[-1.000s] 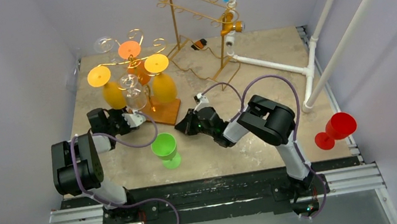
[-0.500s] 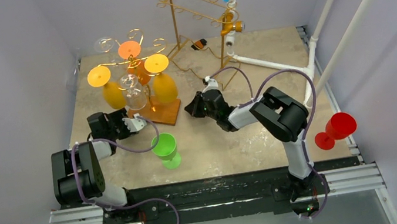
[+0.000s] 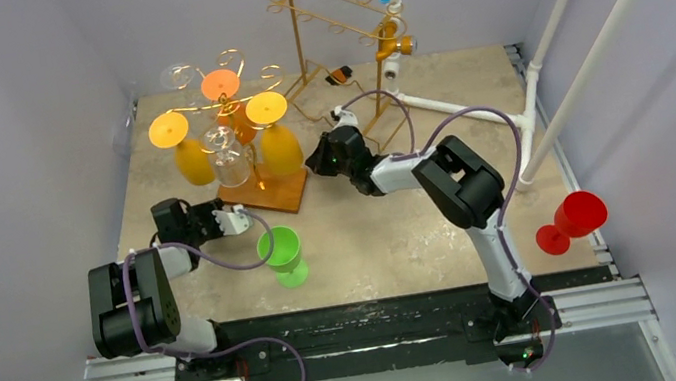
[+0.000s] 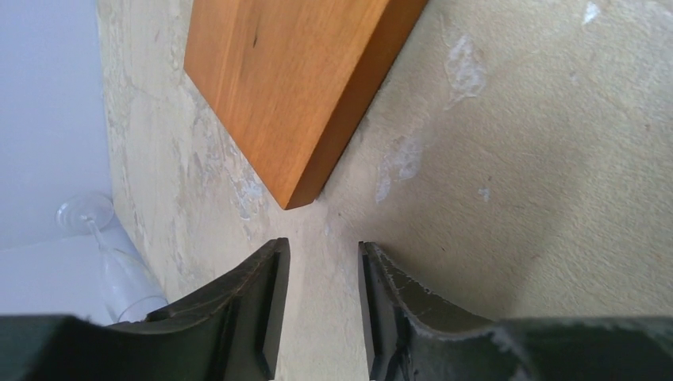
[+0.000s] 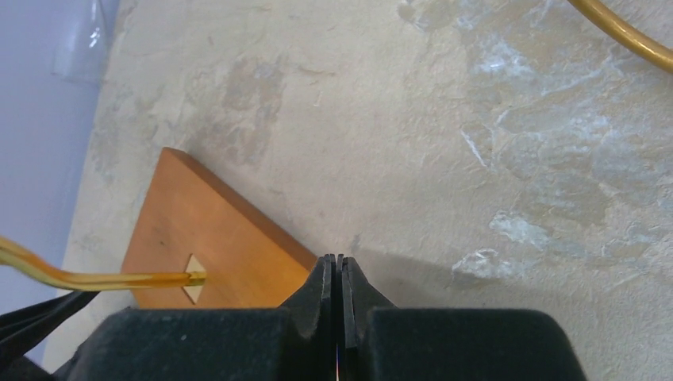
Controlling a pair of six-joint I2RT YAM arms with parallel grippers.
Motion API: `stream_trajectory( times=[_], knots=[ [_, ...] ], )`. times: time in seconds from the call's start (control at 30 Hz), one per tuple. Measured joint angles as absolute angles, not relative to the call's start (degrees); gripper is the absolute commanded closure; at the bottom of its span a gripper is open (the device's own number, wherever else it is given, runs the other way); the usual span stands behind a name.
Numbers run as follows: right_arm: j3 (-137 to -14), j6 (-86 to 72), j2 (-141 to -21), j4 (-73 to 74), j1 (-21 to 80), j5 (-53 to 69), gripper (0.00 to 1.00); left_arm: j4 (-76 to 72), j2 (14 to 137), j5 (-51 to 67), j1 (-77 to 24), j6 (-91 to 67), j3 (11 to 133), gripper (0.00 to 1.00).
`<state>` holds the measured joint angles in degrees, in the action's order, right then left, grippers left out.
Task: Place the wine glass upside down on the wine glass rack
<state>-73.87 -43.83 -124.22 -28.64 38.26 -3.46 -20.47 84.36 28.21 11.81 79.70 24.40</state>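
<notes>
Nearest you, the green wine glass (image 3: 280,252) stands upright on the table (image 3: 401,232), rim up, just in front of the wine glass rack's wooden base (image 3: 276,192). It is not on the rack.

Just left of the green glass, the left gripper (image 3: 239,219) sits low over the table. Your left wrist view shows its jaws parted, with only bare tabletop between them and the near corner of the base just ahead. It grasps nothing.

Behind it, note the wine glass rack (image 3: 230,100): a clear wine glass (image 3: 230,163) hangs upside down from a front arm, foot up and bowl down. Two yellow glasses (image 3: 191,157) flank it and an orange glass (image 3: 222,86) hangs behind.

To the right of the base, the right gripper (image 3: 317,160) is clenched, its fingers pressed flat together on nothing. Its tips are low and just beside the base's corner.

Farther back stands a second gold wire rack (image 3: 329,20). A red wine glass (image 3: 572,216) sits at the table's right edge.
</notes>
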Motion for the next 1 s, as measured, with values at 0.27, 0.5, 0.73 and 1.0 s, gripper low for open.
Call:
stream_trajectory(
  times=[0.27, 0.5, 0.73, 1.0],
  knots=[
    [-78.52, -43.40, -127.83, -23.38, 38.17, -3.40, 1.00, -17.65, 84.36, 28.27, 11.81, 83.81, 24.69, 0.65],
    [-78.72, -43.40, -128.25, -23.24, 38.09, -3.03, 1.00, -17.06, 87.15, 27.59, 11.31, 84.86, 27.68, 0.65],
    [-76.99, -43.57, -128.25, -26.48, 38.22, -3.01, 1.00, -17.32, 90.87, 25.61, 8.78, 84.86, 31.44, 0.65],
    [-75.64, -43.97, -128.25, -29.02, 38.46, -3.07, 1.00, -17.52, 95.04, 21.26, 6.28, 85.08, 35.92, 0.66]
  ],
)
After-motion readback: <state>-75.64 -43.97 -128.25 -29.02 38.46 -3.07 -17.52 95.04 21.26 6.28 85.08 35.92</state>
